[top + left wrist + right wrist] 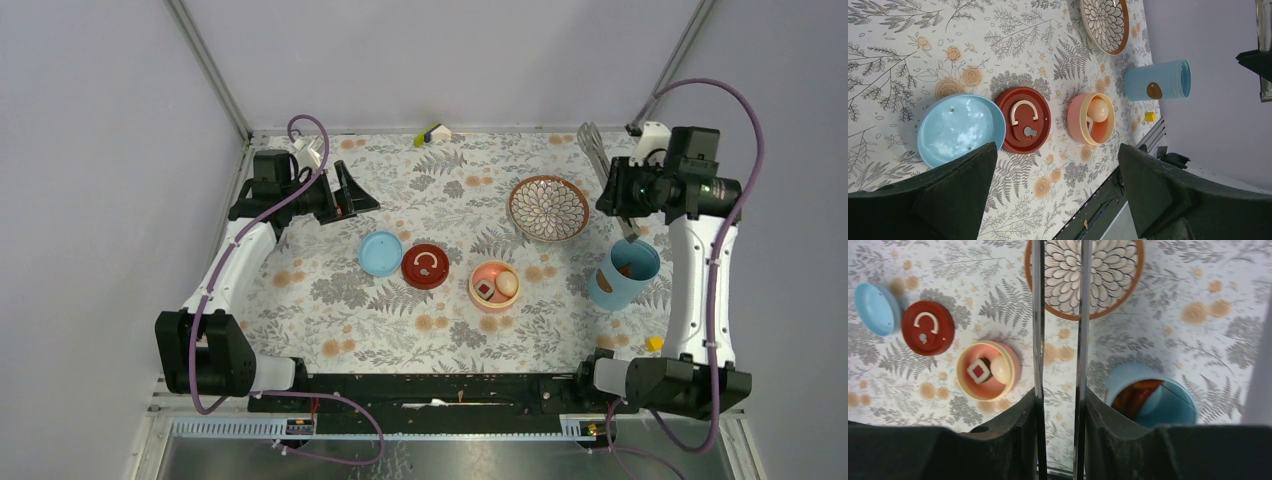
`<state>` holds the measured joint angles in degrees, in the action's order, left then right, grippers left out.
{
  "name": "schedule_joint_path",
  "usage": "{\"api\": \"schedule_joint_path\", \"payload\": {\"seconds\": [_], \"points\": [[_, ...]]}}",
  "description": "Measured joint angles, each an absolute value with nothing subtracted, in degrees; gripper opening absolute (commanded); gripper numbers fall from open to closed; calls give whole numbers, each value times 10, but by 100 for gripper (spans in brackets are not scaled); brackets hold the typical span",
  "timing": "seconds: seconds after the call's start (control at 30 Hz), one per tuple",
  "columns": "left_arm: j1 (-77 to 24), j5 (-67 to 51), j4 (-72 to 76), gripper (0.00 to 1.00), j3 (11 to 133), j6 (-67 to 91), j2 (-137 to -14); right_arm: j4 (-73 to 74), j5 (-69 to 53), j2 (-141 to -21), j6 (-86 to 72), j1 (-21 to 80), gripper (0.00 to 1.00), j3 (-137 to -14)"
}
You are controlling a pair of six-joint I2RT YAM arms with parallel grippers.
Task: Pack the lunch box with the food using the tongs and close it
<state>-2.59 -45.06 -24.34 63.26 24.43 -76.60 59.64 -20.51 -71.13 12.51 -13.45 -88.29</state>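
The salmon-pink bowl (pixel 494 285) (pixel 988 371) stands mid-table and holds a white egg (pixel 1000 369) and a red-and-white square piece (pixel 979 371). The light-blue shell (pixel 623 273) (pixel 1153 400) stands open at the right, something brown showing inside. The light-blue disc (pixel 381 253) (pixel 960 127) lies left of a red lid (pixel 426 266). My right gripper (pixel 622 200) (pixel 1060 405) is shut on the silvery tongs (pixel 600 160) (pixel 1038 315), whose two arms run apart over the patterned dish. My left gripper (pixel 345 195) (pixel 1057 149) hangs open and empty at the back left.
The brown-rimmed patterned dish (pixel 548 208) sits empty at the back right. A small yellow piece (pixel 654 343) (pixel 1150 116) lies near the front right edge. A small green-and-white object (pixel 433 133) rests by the back wall.
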Motion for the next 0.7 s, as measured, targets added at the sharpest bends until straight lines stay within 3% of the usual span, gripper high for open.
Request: {"api": "schedule_joint_path", "payload": {"seconds": [0.37,0.7], "points": [[-25,-430,-246,99,633,239,-766,476,-156,-806,19,-20,38,-877],[-25,-425,-258,99,633,236,-783,370,-76,-859,-51,60,43,-762]]}}
